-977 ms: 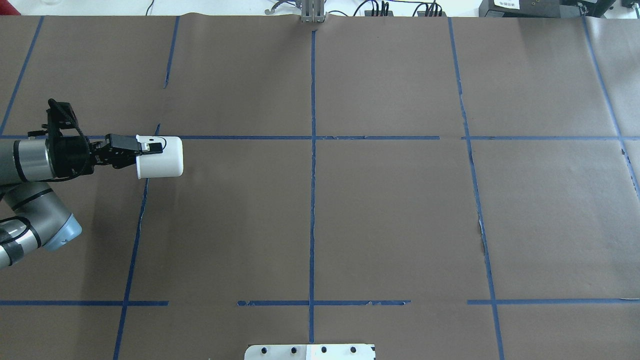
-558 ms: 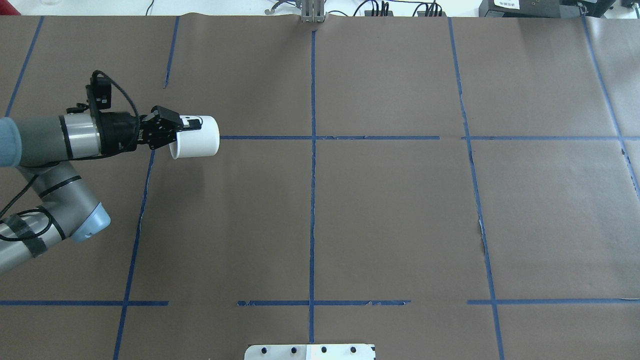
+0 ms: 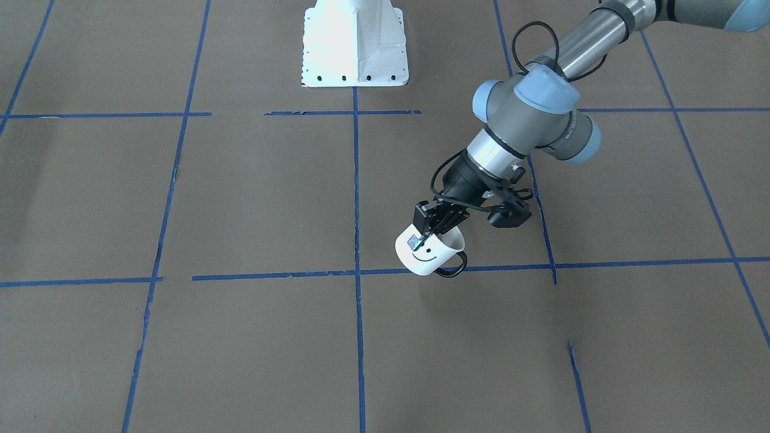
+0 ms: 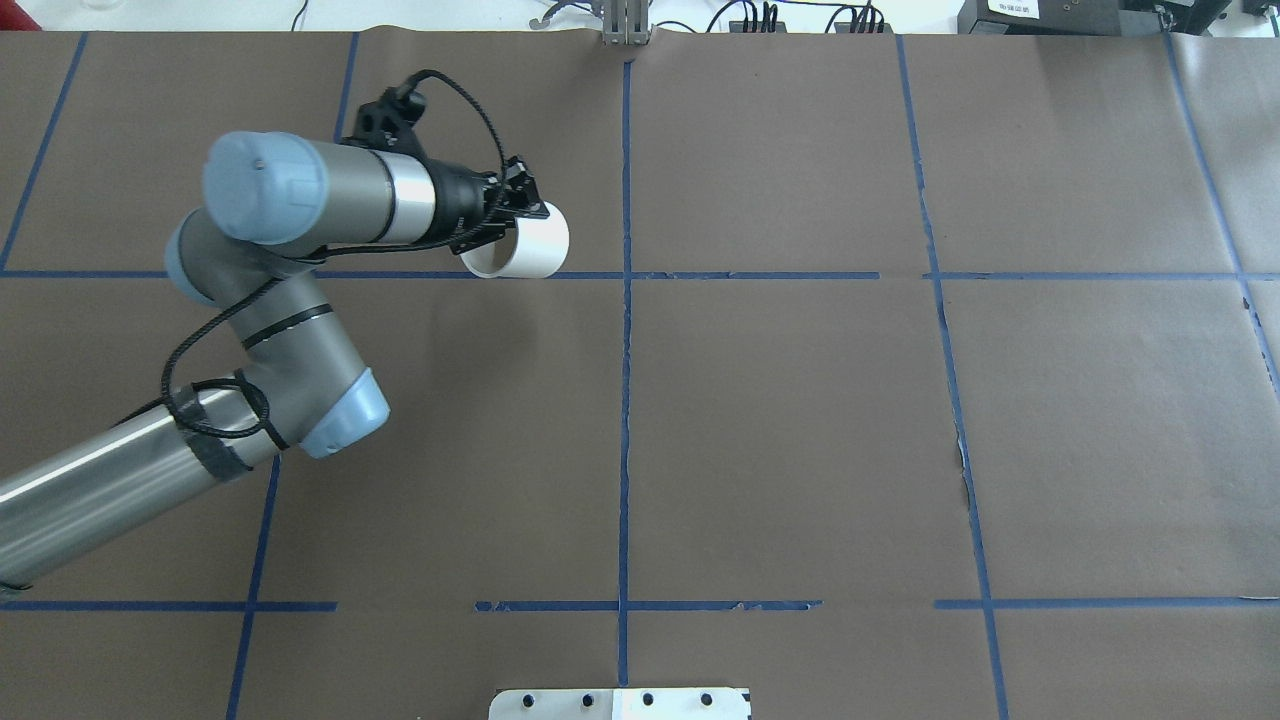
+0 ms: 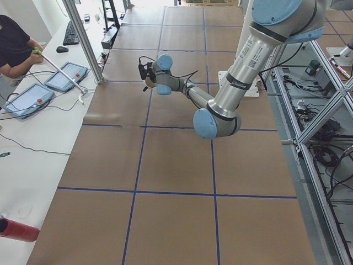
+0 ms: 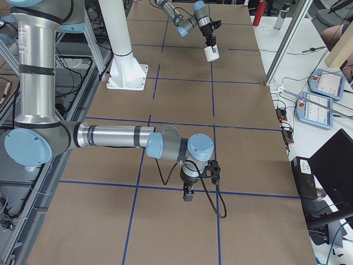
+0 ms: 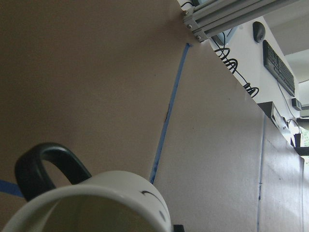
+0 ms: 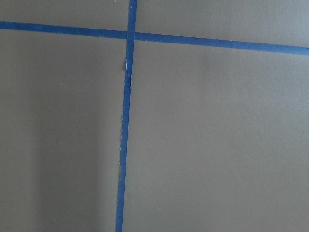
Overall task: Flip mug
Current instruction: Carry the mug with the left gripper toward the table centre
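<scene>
The white mug (image 3: 430,252) with a black smiley face and a black handle (image 3: 455,269) hangs tilted from my left gripper (image 3: 428,231), just above the brown table near a blue tape crossing. The gripper is shut on the mug's rim, one finger inside and one outside. In the overhead view the mug (image 4: 527,248) lies just left of the centre tape line, with its opening towards the left gripper (image 4: 518,208). The left wrist view shows the mug's rim (image 7: 96,200) from close up. My right gripper (image 6: 188,194) shows only in the exterior right view, low over the table; I cannot tell its state.
The white robot base plate (image 3: 355,42) stands at the table's near-robot edge. An aluminium post (image 4: 625,25) rises at the far edge, with cables behind it. Blue tape lines (image 4: 625,400) divide the brown paper. An operator (image 5: 14,47) and tablets (image 5: 27,99) are beside the table.
My left arm has carried the mug from the table's left side to the right and further away, close to the centre line. The mug has tilted round in the grip.
</scene>
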